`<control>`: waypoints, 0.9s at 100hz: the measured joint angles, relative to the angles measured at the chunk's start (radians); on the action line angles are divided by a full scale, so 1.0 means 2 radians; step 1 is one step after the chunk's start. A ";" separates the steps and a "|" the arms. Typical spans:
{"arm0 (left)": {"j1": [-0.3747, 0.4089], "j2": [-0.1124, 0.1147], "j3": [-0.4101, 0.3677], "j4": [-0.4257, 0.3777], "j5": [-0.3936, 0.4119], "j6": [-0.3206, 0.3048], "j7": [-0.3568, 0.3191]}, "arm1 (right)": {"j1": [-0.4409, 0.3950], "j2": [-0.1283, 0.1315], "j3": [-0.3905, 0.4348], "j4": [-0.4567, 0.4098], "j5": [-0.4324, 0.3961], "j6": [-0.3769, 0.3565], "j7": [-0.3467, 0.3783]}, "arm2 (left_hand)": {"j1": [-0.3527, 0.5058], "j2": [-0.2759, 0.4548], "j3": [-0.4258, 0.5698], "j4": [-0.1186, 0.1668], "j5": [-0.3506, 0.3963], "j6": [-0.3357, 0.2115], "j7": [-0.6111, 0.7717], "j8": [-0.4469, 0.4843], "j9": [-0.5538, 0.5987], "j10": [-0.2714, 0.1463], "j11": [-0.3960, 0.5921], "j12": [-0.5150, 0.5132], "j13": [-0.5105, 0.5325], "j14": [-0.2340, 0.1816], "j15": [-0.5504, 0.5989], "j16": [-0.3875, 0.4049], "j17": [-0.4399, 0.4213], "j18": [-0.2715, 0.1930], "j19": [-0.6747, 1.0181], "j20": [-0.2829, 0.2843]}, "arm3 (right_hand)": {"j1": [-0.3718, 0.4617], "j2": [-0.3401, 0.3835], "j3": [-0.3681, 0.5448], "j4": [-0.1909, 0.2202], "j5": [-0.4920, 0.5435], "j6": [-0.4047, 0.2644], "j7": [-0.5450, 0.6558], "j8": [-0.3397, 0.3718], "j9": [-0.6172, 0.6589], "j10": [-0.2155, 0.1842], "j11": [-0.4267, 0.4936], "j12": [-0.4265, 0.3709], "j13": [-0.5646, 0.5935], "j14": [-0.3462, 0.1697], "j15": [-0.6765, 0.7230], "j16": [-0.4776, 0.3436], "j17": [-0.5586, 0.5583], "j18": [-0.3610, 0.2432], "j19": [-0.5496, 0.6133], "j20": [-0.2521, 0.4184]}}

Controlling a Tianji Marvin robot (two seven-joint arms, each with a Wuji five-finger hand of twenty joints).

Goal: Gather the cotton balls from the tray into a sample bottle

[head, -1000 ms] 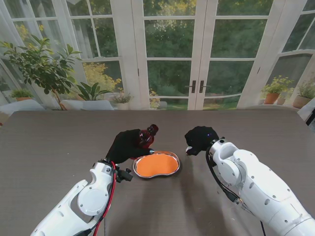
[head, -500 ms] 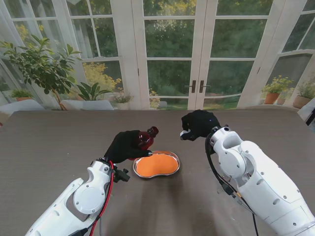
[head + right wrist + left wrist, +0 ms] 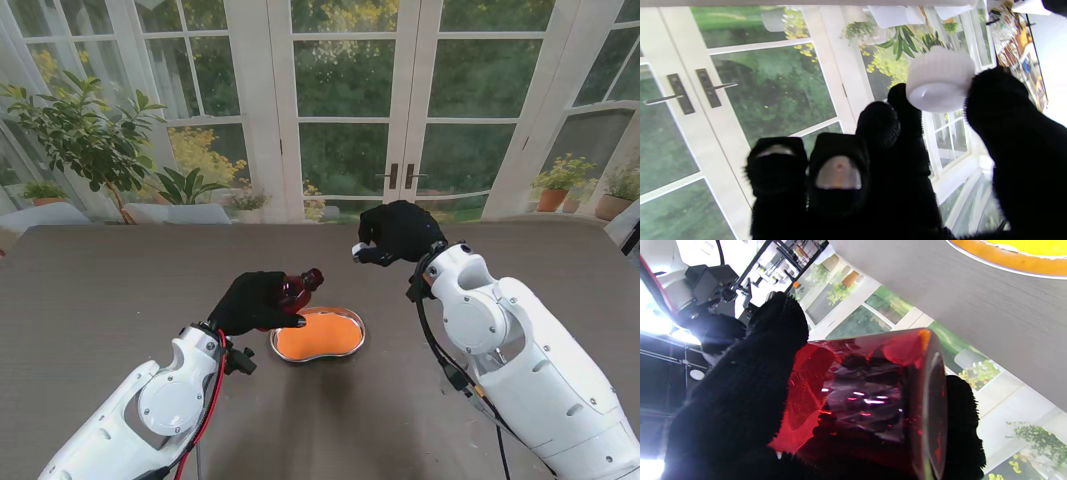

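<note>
**A:** On the dark table (image 3: 90, 290), just to your left of centre, what is your left hand (image 3: 255, 302) doing?

**B:** Your left hand is wrapping its black-gloved fingers (image 3: 740, 400) around the red sample bottle (image 3: 296, 288), which is tilting with its neck pointing away from you and to the right. It is hanging over the far left rim of the tray (image 3: 318, 335).

**A:** And where is the tray lying?

**B:** The kidney-shaped metal tray is lying near the table's centre, between your two arms, and is showing an orange inside. You cannot make out any cotton balls in it from the stand view.

**A:** What is your right hand (image 3: 400, 232) holding?

**B:** Your right hand is hovering high above the table, farther from you than the tray, and is pinching a white ribbed cap (image 3: 939, 79) between thumb and fingertip, with the other fingers curling inward.
</note>
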 measured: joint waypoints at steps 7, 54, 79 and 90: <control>0.000 0.002 -0.001 -0.001 0.002 0.000 -0.006 | -0.004 -0.001 0.003 -0.008 0.013 -0.004 0.000 | 0.000 0.000 0.000 0.000 0.000 0.000 0.000 0.000 0.000 0.000 0.000 0.000 0.000 0.000 0.000 0.000 0.000 0.000 0.000 0.000 | 0.002 0.000 -0.003 0.000 0.000 0.000 0.000 0.000 0.000 0.000 0.000 0.000 0.000 0.000 0.000 0.000 0.000 0.000 0.000 0.000; -0.002 0.009 -0.006 -0.003 0.011 -0.009 -0.027 | -0.028 -0.002 0.003 -0.037 0.038 -0.037 0.002 | 0.000 0.000 0.000 0.000 0.000 0.000 0.000 0.001 0.000 0.000 0.000 0.000 0.000 0.000 0.000 0.000 0.000 0.000 0.000 0.000 | 0.004 0.004 -0.008 0.000 0.000 0.001 0.000 0.005 0.000 0.001 0.000 0.000 0.000 0.001 0.000 0.000 -0.002 0.000 0.003 0.000; -0.006 0.010 -0.006 -0.003 0.011 -0.010 -0.031 | -0.035 -0.002 -0.007 -0.046 0.039 -0.047 0.006 | 0.000 0.000 0.000 0.000 0.000 0.000 0.000 0.001 0.000 0.000 0.000 0.000 0.000 0.000 0.000 0.000 0.000 0.000 0.000 0.000 | 0.004 0.005 -0.008 0.000 0.000 0.002 0.000 0.005 0.000 0.002 0.000 0.000 0.000 0.001 0.000 0.000 -0.003 0.000 0.003 0.000; -0.007 0.011 -0.006 -0.003 0.011 -0.010 -0.034 | -0.039 -0.002 -0.009 -0.052 0.039 -0.050 0.006 | 0.000 0.000 0.000 0.000 0.000 0.000 0.000 0.001 0.000 0.000 0.000 0.000 0.000 0.000 0.000 0.000 0.000 0.000 0.000 0.000 | 0.004 0.005 -0.008 0.000 0.000 0.002 0.000 0.005 0.000 0.002 0.000 0.000 0.000 0.001 0.000 0.000 -0.003 0.000 0.003 0.000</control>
